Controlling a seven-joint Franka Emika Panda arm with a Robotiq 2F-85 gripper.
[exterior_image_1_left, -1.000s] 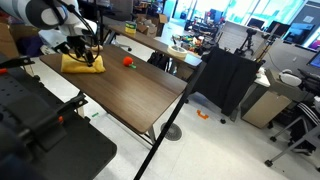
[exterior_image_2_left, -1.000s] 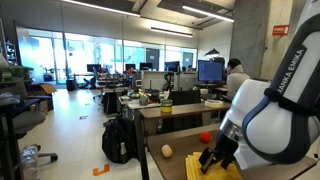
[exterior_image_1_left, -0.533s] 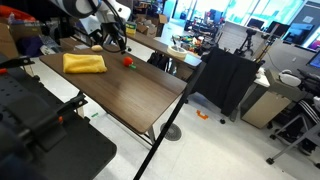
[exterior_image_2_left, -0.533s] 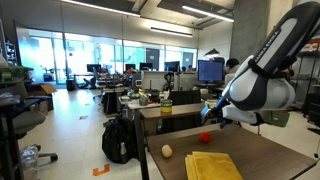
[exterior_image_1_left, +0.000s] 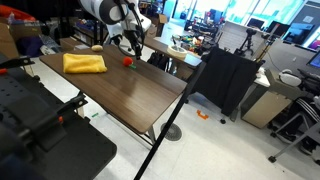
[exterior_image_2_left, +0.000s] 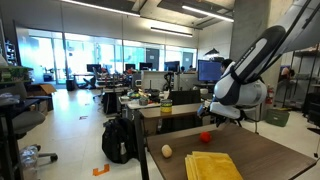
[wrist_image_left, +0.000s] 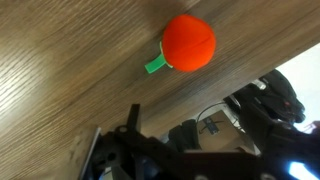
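May nudge the red ball (wrist_image_left: 188, 44), seemingly close to the far edge, off the table (wrist_image_left: 60, 70) with the gripper (exterior_image_1_left: 128, 46), which is open, though how far cannot be told.

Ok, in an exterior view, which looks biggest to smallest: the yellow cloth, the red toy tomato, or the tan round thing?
Largest: yellow cloth.
Then: red toy tomato and tan round thing. These look about the same, so I can't rank them.
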